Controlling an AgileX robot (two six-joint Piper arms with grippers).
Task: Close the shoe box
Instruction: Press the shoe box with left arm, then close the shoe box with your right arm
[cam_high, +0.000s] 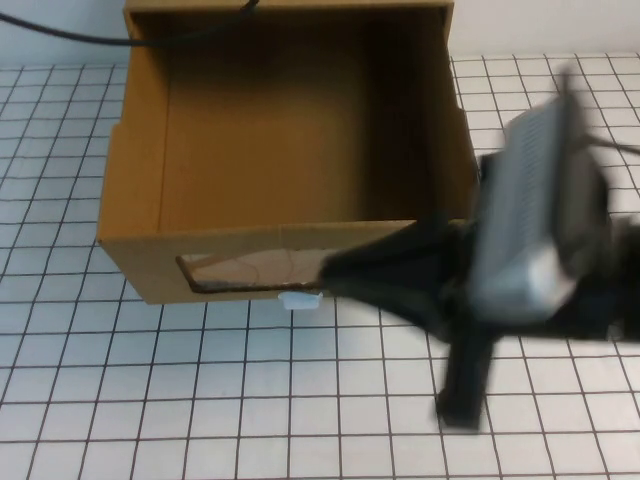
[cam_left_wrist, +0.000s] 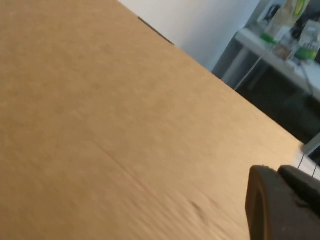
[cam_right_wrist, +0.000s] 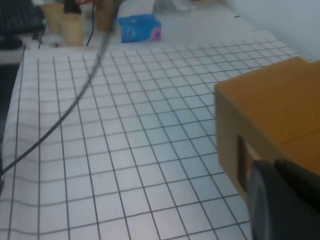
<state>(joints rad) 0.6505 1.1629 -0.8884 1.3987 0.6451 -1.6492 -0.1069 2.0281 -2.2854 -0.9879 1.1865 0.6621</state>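
The shoe box (cam_high: 130, 200) is brown cardboard, open on top and empty inside, with a clear window (cam_high: 250, 272) in its front and a small white tab (cam_high: 300, 299) below it. My right gripper (cam_high: 340, 272) is blurred and reaches in from the right, with its tip in the air above the box. In the right wrist view the fingers (cam_right_wrist: 265, 200) are together in the air, short of the box (cam_right_wrist: 270, 100). My left gripper (cam_left_wrist: 277, 172) is out of the high view. It is shut and sits close against a plain cardboard face (cam_left_wrist: 100, 125).
The table is a white grid surface (cam_high: 200, 400). A black cable (cam_high: 90, 38) runs over the box and also crosses the right wrist view (cam_right_wrist: 75, 105). A blue packet (cam_right_wrist: 140, 27) and paper cups (cam_right_wrist: 70, 25) stand at the table's far end.
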